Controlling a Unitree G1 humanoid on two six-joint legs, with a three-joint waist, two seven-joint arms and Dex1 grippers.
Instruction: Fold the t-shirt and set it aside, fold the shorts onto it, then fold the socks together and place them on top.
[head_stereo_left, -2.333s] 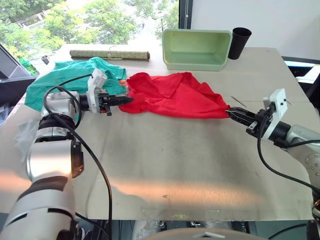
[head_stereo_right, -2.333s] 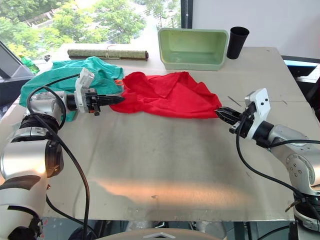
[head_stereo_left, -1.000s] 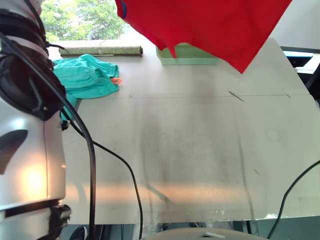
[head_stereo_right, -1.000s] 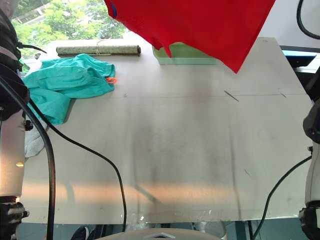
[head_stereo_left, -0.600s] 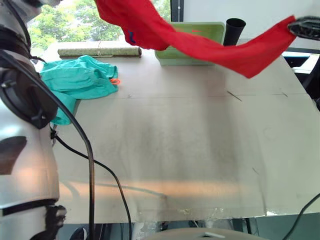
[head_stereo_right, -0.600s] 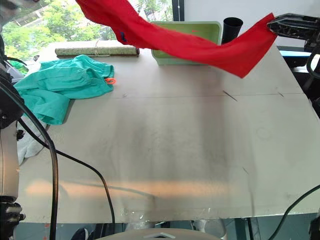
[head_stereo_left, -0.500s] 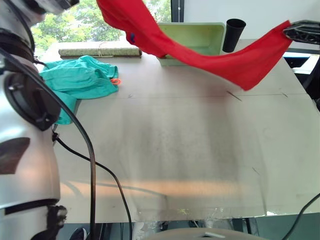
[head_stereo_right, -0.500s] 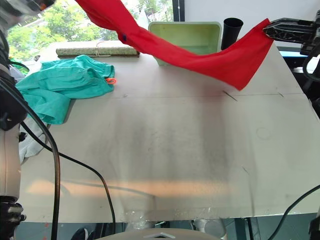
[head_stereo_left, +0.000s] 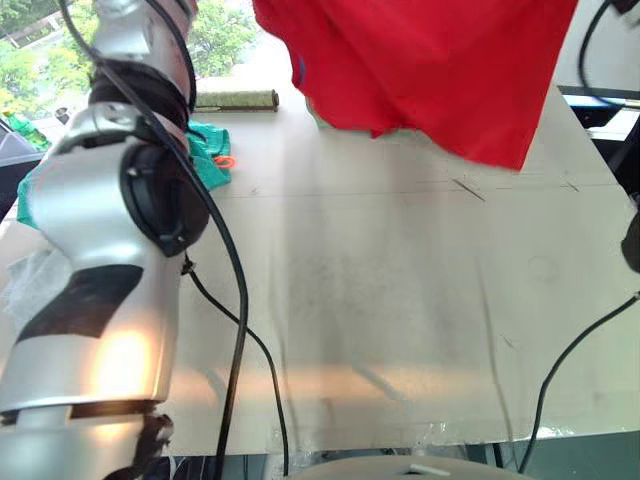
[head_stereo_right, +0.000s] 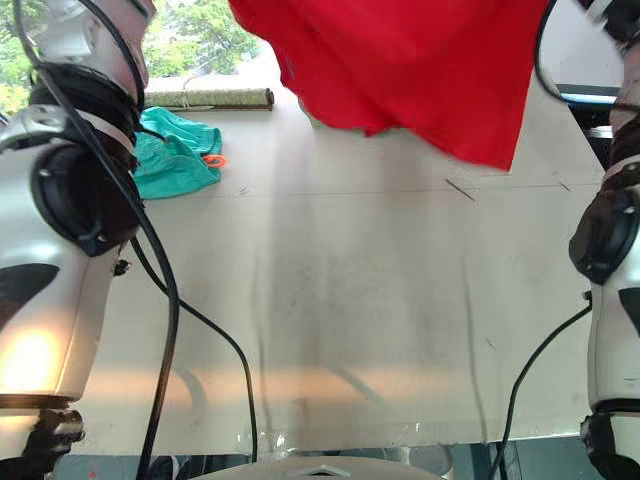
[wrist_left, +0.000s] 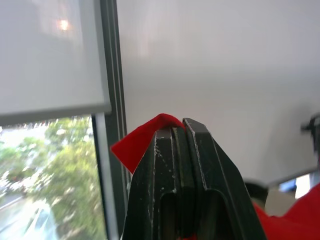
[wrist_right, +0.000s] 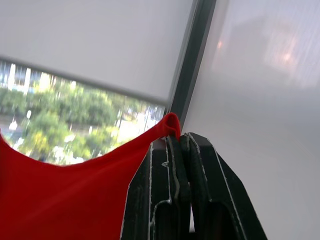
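Observation:
The red t-shirt (head_stereo_left: 420, 70) hangs spread in the air above the far half of the table, its lower edge clear of the surface. My left gripper (wrist_left: 177, 131) is shut on one red corner, held high. My right gripper (wrist_right: 179, 136) is shut on another corner, also high. The teal shorts (head_stereo_right: 175, 150), with an orange tag (head_stereo_right: 212, 160), lie crumpled at the far left, partly hidden behind my left arm. A pale crumpled thing (head_stereo_left: 30, 290) sits at the table's left edge; I cannot tell whether it is the socks.
A rolled mat (head_stereo_right: 210, 98) lies along the far left edge. The grey table (head_stereo_left: 400, 300) stretches bare below the shirt. Black cables hang from both arms over the table's near left and right corners.
Both arms have lifted the t-shirt higher, so it hangs as a broad sheet instead of a sagging band. My left arm has swung in front of the shorts.

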